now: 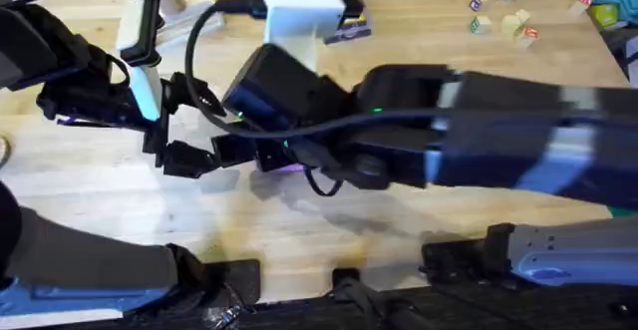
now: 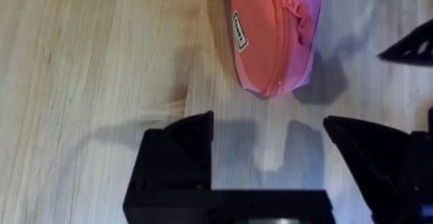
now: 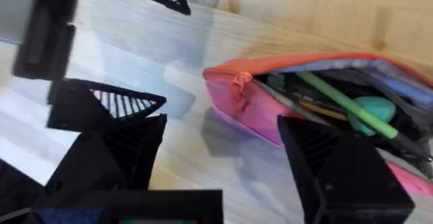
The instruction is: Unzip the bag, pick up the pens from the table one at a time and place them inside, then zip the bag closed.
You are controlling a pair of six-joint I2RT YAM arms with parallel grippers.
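The pink-red bag (image 3: 264, 109) lies on the light wooden table (image 2: 81, 61) with its zipper open. Inside it, a green pen (image 3: 342, 102) rests among dark pens and a teal item (image 3: 373, 109). My right gripper (image 3: 223, 163) is open, just short of the bag's zipper-pull end, holding nothing. My left gripper (image 2: 270, 153) is also open, low over the table, and the bag's rounded end (image 2: 270, 41) lies just beyond its fingertips. In the overhead view the two grippers meet at centre left, the left gripper (image 1: 179, 149) beside the right gripper (image 1: 234, 151), and the right arm covers the bag.
Several small wooden blocks (image 1: 503, 21) lie at the back right. A white boxy object (image 1: 304, 16) stands at the back middle. The right arm (image 1: 449, 131) stretches across the table's centre. Bare tabletop (image 1: 299, 230) lies in front of the arms.
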